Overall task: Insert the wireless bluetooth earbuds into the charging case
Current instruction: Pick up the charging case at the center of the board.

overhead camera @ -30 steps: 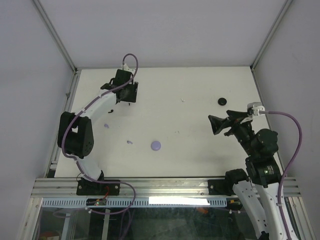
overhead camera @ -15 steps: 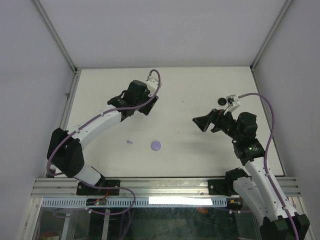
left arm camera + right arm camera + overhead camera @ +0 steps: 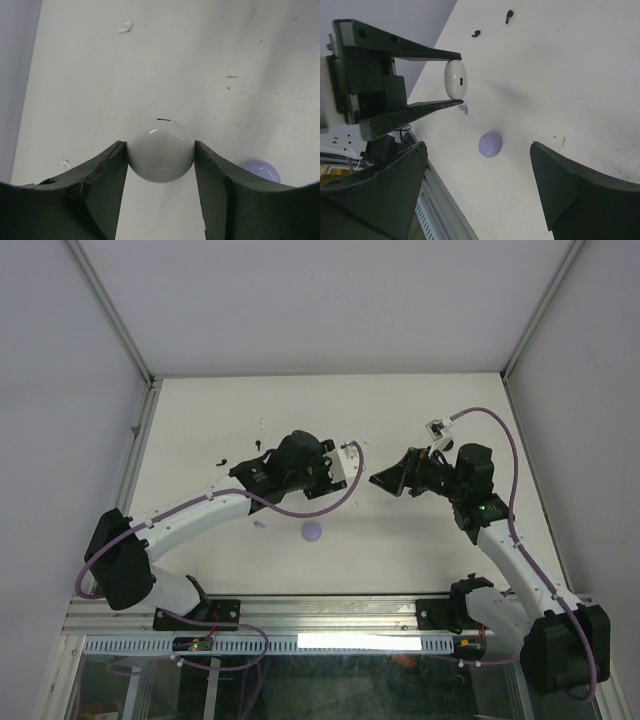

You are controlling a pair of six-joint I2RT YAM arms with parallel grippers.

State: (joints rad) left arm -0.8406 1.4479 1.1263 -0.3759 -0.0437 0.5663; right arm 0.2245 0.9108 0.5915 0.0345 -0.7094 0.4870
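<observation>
Left end effector (image 3: 160,146) is gripping a white case (image 3: 161,157).
Right end effector (image 3: 385,481) is hanging open and empty opposite; a lavender case (image 3: 490,144) and black earbud (image 3: 509,16) are lying nearby.

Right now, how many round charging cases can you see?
2. A white case is clamped in the left claw; a lavender case lies on the table nearby. Others may be hidden.

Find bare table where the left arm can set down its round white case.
Bare: the far strip of the white table, and the near patch between the round lavender case and the right arm's base. Crowded: left-centre, around the black earbuds and lavender earbud.
</observation>
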